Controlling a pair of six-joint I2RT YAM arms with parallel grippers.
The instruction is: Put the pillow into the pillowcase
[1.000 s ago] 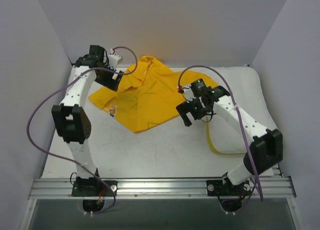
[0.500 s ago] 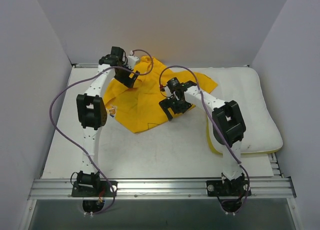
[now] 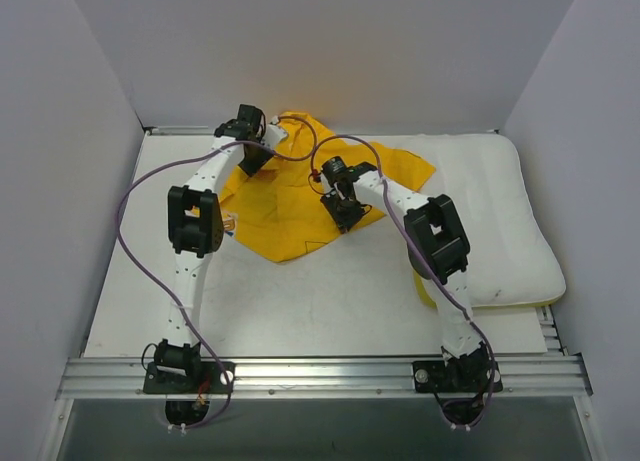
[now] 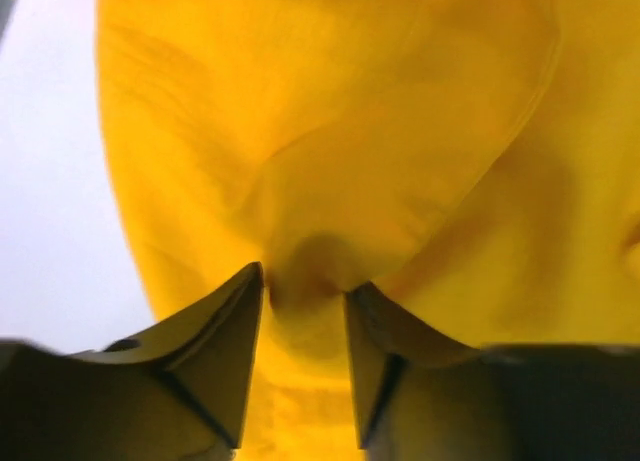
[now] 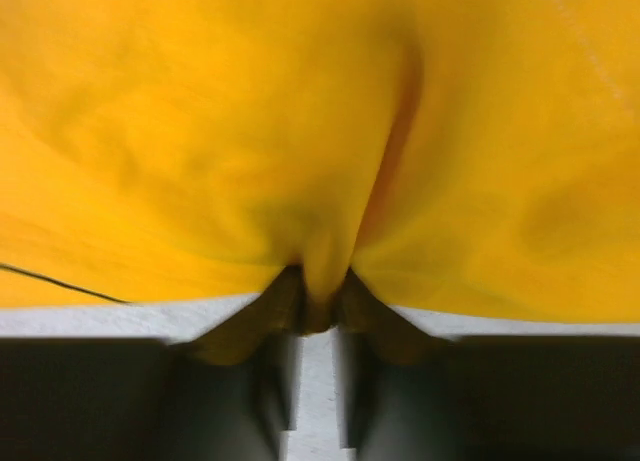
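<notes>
The yellow pillowcase (image 3: 290,206) lies crumpled at the back middle of the table, with part of its print showing at its left edge. To its right lies the white pillow (image 3: 500,221), a yellow stripe along its near edge. My left gripper (image 3: 250,161) is down on the pillowcase's back left part. In the left wrist view its jaws (image 4: 305,281) stand either side of a raised fold of the pillowcase (image 4: 330,131). My right gripper (image 3: 343,209) presses on the pillowcase's right middle. In the right wrist view the jaws (image 5: 320,281) pinch a thin ridge of the pillowcase (image 5: 250,111).
White walls close in the table (image 3: 300,301) on the left, back and right. An aluminium rail (image 3: 320,376) carrying both arm bases runs along the near edge. Purple cables loop off both arms above the cloth.
Both arms swung inward and down onto the pillowcase. Both grippers went from wide open to partly open, still closing on folds of the cloth.
</notes>
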